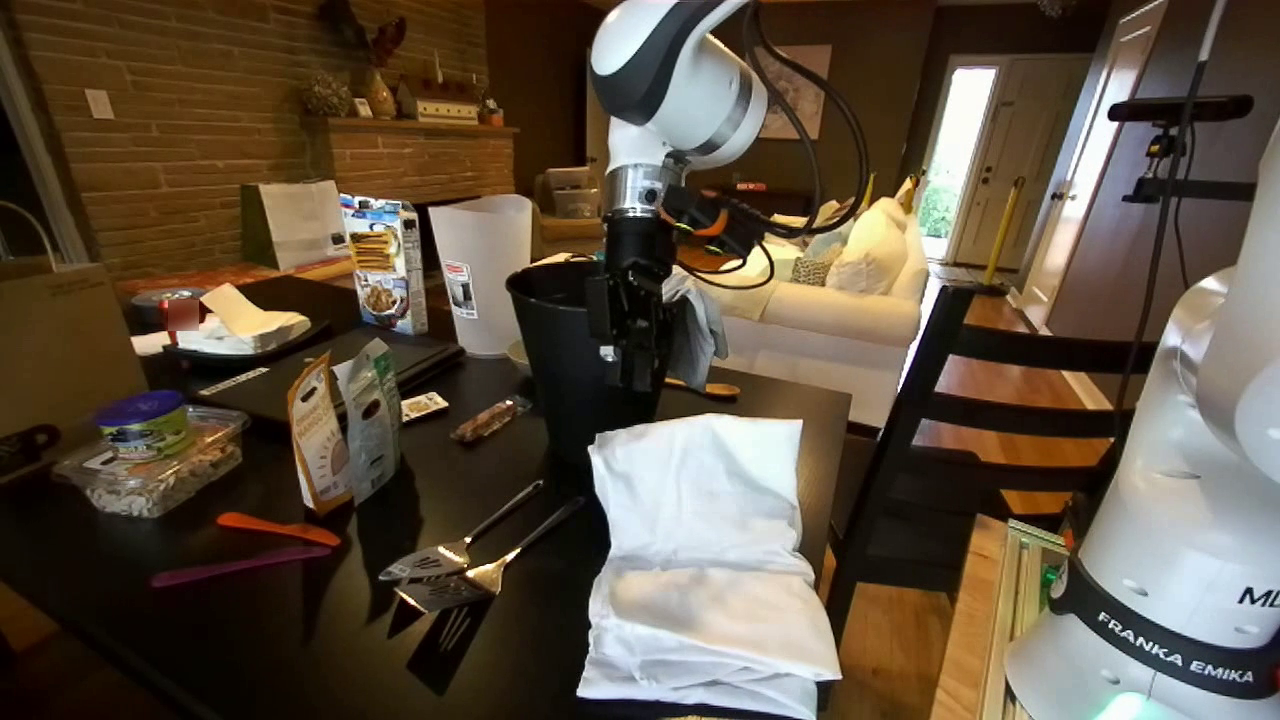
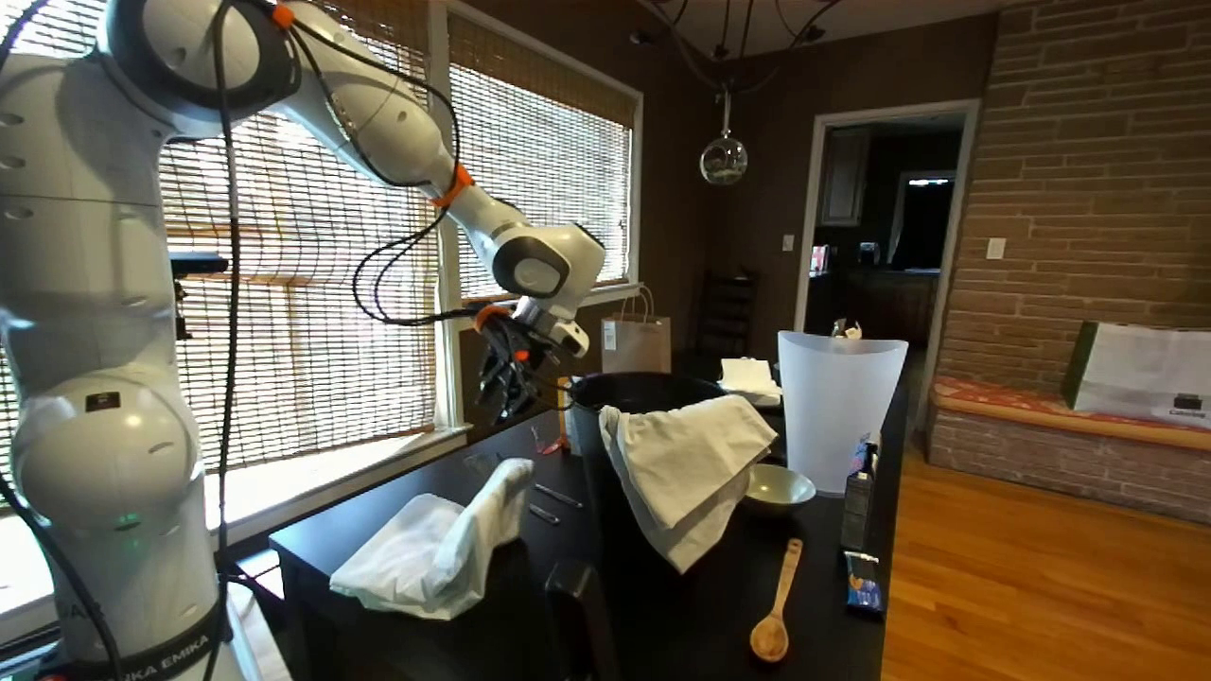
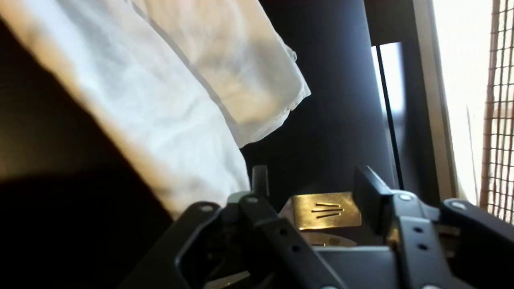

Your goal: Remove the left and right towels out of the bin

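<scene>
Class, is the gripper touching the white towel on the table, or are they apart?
Apart. An exterior view shows it: the gripper hangs clear of the white towel, with a dark strip of background visible between them.

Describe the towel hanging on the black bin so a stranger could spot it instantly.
On the dark table, find the tall black bin. Draped over its rim and down its outer side is a pale, folded towel. The white towel nearby lies on the table; only this one hangs from the bin.
</scene>
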Controlling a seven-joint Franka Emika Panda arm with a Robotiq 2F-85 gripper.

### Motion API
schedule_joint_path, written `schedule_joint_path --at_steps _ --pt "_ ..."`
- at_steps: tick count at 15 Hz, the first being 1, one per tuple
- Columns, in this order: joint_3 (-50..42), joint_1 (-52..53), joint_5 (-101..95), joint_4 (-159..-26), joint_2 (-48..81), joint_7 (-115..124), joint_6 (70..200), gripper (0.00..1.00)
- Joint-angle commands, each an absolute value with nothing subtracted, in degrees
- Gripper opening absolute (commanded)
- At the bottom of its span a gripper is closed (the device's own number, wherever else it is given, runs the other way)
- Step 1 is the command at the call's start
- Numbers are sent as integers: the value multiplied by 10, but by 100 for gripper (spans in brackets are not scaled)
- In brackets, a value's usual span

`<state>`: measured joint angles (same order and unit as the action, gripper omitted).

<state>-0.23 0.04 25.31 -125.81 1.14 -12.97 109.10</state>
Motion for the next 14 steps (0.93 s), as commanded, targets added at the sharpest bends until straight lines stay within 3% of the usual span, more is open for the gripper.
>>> schedule_joint_path --at_steps 1,3,14 --pt "-4 -3 198 -1256 -22 -102 1126 89" --pt "-8 -5 168 -1246 -29 -78 1148 100" --pt "-16 -27 -52 -1164 -12 107 1256 100"
